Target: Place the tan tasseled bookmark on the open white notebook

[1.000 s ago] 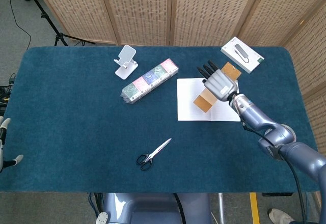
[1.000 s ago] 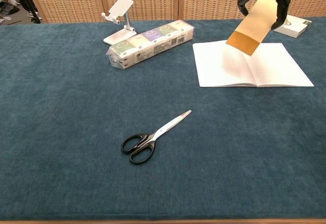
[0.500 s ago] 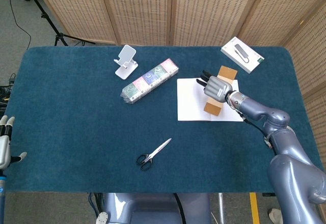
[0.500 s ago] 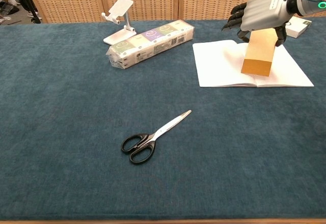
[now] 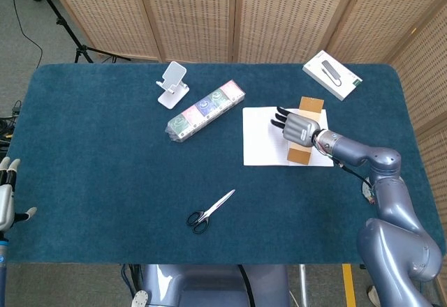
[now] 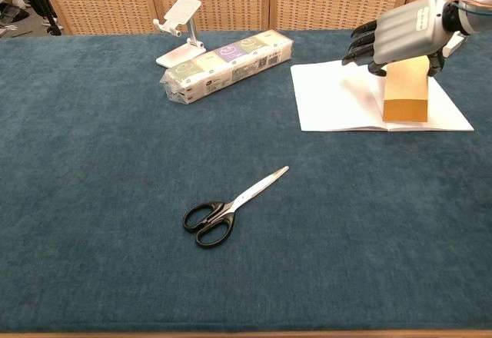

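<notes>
On a blue-carpeted table (image 5: 105,146): one open white notebook (image 5: 262,138), one tan bookmark (image 5: 302,143), one pair of black-handled scissors (image 5: 209,212), one white phone stand (image 5: 172,84), one wrapped row of small packs (image 5: 204,111), and one white box (image 5: 332,75) at the far corner. Two robot hands show, the right hand (image 5: 299,128) and the left hand (image 5: 5,199). Folding wicker screens (image 5: 230,14) stand behind.

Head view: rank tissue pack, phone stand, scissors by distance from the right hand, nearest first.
From the right hand, which holds the bookmark over the notebook:
1. Tissue pack, to its left, mid-table.
2. Scissors, toward the near-left edge.
3. Phone stand, far-left, behind the pack.
Scissors and stand are close; ranking tentative.
</notes>
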`<control>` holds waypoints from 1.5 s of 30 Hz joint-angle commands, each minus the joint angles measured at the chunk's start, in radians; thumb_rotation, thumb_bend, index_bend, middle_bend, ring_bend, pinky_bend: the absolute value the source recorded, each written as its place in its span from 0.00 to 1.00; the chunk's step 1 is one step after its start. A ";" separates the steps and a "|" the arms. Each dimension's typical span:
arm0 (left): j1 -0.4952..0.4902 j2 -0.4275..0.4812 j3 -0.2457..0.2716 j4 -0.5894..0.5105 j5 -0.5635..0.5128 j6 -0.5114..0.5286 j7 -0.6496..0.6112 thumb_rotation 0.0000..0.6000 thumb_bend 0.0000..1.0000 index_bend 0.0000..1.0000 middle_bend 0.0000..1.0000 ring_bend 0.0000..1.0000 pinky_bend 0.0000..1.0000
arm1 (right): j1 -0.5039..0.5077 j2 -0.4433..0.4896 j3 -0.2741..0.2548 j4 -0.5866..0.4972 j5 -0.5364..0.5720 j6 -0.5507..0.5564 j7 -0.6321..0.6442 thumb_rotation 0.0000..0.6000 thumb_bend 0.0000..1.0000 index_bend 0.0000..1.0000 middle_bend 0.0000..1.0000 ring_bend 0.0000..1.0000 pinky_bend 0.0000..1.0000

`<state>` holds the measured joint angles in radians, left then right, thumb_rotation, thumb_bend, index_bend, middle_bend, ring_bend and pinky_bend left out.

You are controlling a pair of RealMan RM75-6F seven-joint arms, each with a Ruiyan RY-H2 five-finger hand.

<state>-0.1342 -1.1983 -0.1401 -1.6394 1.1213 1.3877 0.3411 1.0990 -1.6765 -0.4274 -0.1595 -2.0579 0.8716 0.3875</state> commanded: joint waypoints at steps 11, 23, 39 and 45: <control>-0.002 -0.002 0.005 -0.006 0.000 0.006 0.005 1.00 0.00 0.00 0.00 0.00 0.00 | -0.021 0.001 -0.011 0.009 0.011 0.025 -0.035 1.00 0.52 0.42 0.00 0.00 0.01; -0.003 0.001 0.008 -0.007 -0.001 0.005 0.003 1.00 0.00 0.00 0.00 0.00 0.00 | -0.033 -0.023 0.019 0.029 0.051 0.017 -0.127 1.00 0.21 0.02 0.00 0.00 0.02; 0.006 0.041 0.019 -0.025 0.025 -0.006 -0.063 1.00 0.00 0.00 0.00 0.00 0.00 | -0.109 0.102 0.222 -0.227 0.294 0.081 0.163 1.00 0.86 0.09 0.00 0.00 0.02; 0.012 0.080 0.026 -0.049 0.049 -0.016 -0.114 1.00 0.00 0.00 0.00 0.00 0.00 | -0.150 0.219 0.323 -0.545 0.449 -0.012 0.250 1.00 1.00 0.10 0.01 0.00 0.02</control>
<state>-0.1245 -1.1261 -0.1154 -1.6807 1.1641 1.3733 0.2363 0.9834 -1.5396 -0.1799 -0.5295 -1.7143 0.9170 0.5827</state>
